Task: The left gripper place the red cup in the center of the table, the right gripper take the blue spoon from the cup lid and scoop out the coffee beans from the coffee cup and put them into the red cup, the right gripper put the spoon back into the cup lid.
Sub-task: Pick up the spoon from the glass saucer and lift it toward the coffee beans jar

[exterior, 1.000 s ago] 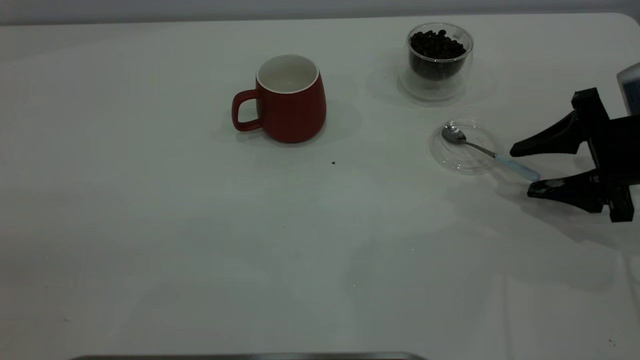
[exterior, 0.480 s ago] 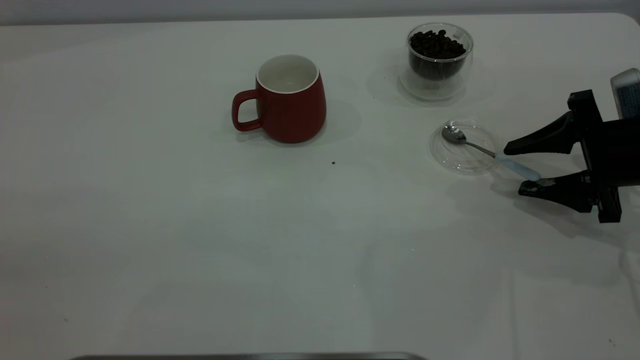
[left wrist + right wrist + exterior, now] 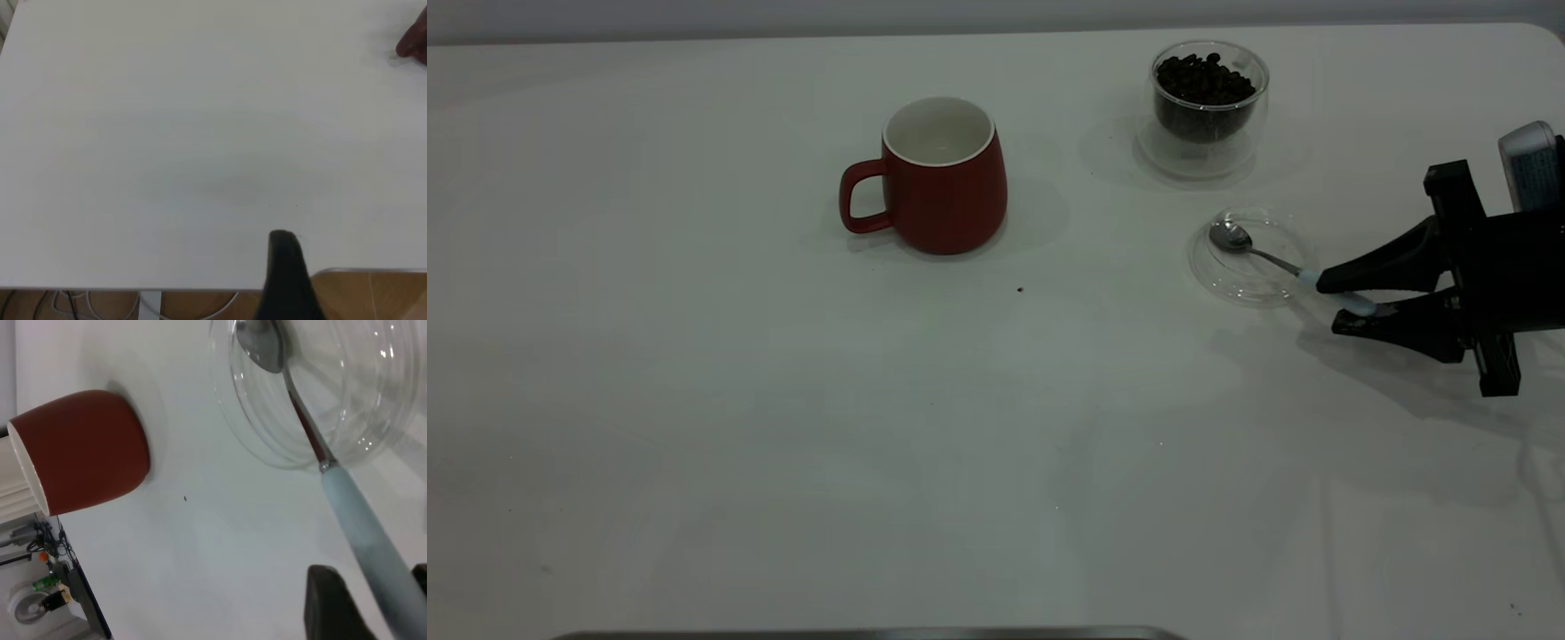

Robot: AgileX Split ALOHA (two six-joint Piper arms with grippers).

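On the white table (image 3: 783, 427), the right claw (image 3: 1334, 302) is closing around the blue spoon (image 3: 1316, 281) resting in the cup lid (image 3: 1249, 284).

1. The white table (image 3: 783, 427) carries everything.
2. The red cup (image 3: 943, 178) stands upright near the far edge.
3. The coffee cup (image 3: 1208, 107) and the cup lid (image 3: 1249, 258) sit toward the far right corner.

You have one red cup (image 3: 945, 182), one coffee cup (image 3: 1207, 107) of coffee beans (image 3: 1204, 80), and one cup lid (image 3: 1249, 260). One blue spoon (image 3: 1280, 265) and one hand (image 3: 1343, 302) complete your count.
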